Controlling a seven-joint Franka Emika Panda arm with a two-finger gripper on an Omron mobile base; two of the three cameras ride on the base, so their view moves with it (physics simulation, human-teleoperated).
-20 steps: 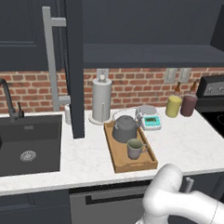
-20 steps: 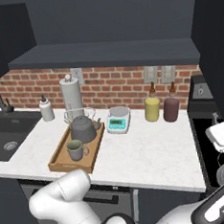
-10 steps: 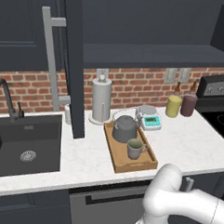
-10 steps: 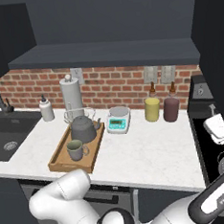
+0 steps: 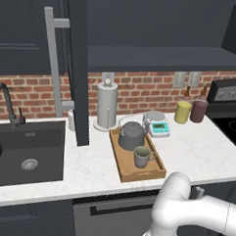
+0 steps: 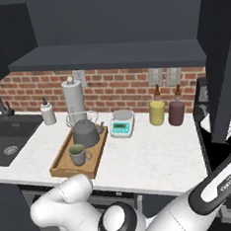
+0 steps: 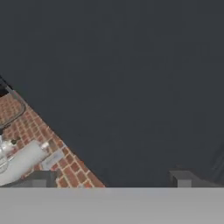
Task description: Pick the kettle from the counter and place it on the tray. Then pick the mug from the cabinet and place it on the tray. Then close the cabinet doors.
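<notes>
With kettle and mug on the tray near the counter's front edge, the released gripper facing the open cabinet door risks glancing off it.

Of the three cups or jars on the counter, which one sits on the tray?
The grey-green mug, beside the kettle on the tray; the yellow jar and maroon cup stand by the wall.

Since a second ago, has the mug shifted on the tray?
No: the mug sits in the same spot on the tray, just before the kettle.
</notes>
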